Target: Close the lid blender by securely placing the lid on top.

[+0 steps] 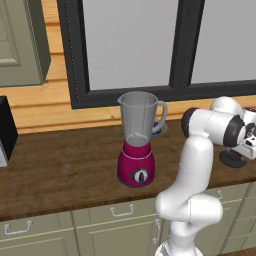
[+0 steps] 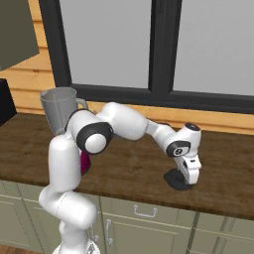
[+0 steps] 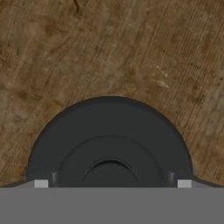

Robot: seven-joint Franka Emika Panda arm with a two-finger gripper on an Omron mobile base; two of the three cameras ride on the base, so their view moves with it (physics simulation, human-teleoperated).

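1. Counter: wooden, and it carries everything here. The blender stands mid-counter, and the lid lies flat well to its right, near the front edge.
2. Blender: magenta base, and the grey jar is upright with its mouth open. The jar looks empty, with no lid on it.
3. Gripper: it points down over the lid with fingers low at the knob. In the hand view the lid is centred under the hand. The jaws are apart, not closed on the knob, since the tips show wide apart.
4. Risks, as a judgement: the knob is small, so an off-centre pinch could slip or tilt the lid. The carry to the jar is long, and the lid could clip the jar rim or handle. A tilted seat would leave the lid not secure.
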